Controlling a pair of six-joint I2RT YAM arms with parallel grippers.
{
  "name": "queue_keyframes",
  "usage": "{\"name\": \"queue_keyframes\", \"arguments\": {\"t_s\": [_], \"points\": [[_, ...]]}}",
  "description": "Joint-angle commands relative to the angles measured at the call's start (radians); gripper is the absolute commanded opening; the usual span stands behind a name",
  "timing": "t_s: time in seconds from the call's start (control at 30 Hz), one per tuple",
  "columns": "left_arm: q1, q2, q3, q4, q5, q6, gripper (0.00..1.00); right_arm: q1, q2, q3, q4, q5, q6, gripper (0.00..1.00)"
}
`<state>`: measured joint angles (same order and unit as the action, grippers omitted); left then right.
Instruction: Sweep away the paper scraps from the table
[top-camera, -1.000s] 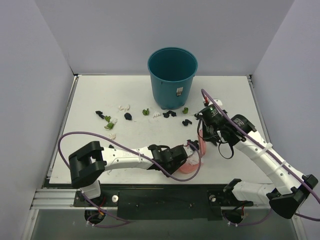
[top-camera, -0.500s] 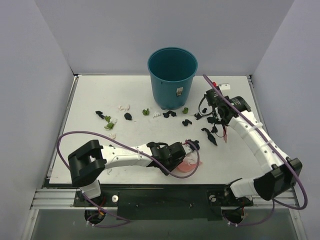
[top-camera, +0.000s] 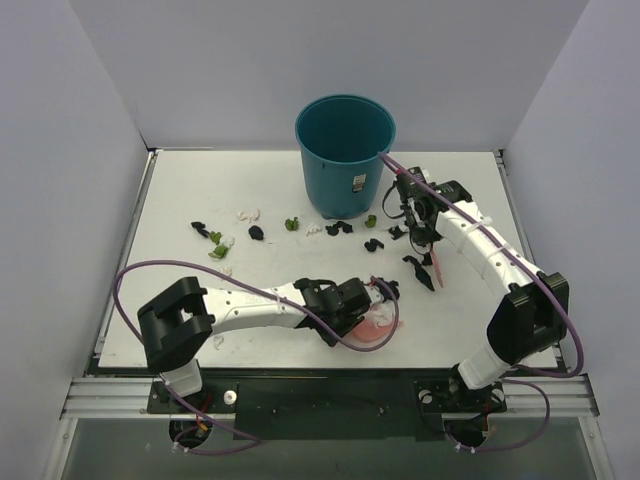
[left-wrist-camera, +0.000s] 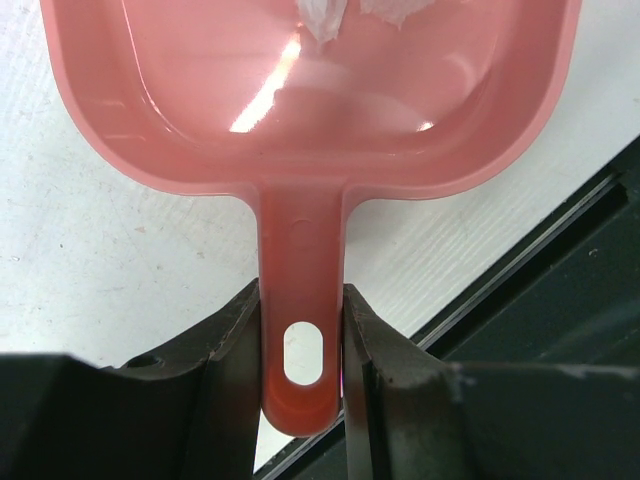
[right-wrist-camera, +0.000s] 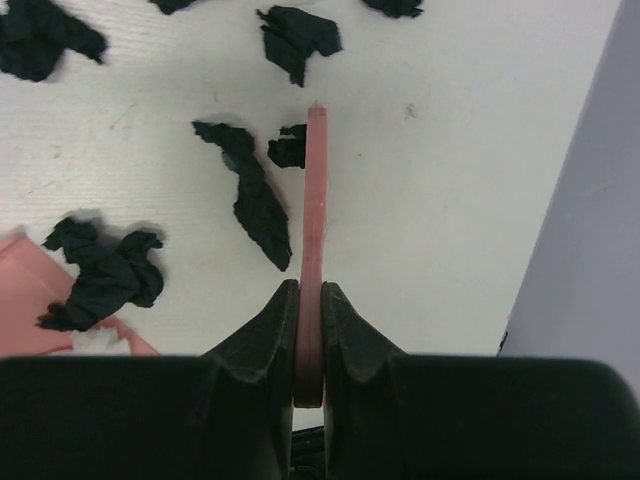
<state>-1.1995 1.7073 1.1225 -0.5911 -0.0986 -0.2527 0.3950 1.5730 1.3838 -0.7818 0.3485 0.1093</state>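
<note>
With the left gripper (left-wrist-camera: 302, 325) pinching the pink plastic dustpan (left-wrist-camera: 300, 110) flat, the right gripper (right-wrist-camera: 310, 300) pinching the thin pink brush (right-wrist-camera: 316, 190) should push crumpled paper scraps (right-wrist-camera: 255, 205) in.

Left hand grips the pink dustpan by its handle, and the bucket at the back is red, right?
Only the colour is wrong: the bucket at the back is teal, not red, as the top external view shows. The left hand does grip the pink dustpan by its handle.
</note>
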Motion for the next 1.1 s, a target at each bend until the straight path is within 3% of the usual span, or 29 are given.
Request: {"name": "queue_keyframes", "arguments": {"t_s": [0.0,0.67,1.07], "points": [[0.015,0.034,0.062,-0.012,-0.004,0.03,0.0,0.051,-0.031,-0.008,0.003,-0.095,-0.04,0.0],[0.052,0.124,0.117,0.062,-0.047,0.076,0.0,0.205,-0.174,-0.14,0.021,-0.43,0.067,0.0],[0.052,0.072,0.02,0.224,-0.082,0.018,0.0,0.229,-0.205,-0.055,-0.027,-0.414,0.142,0.0]]}}
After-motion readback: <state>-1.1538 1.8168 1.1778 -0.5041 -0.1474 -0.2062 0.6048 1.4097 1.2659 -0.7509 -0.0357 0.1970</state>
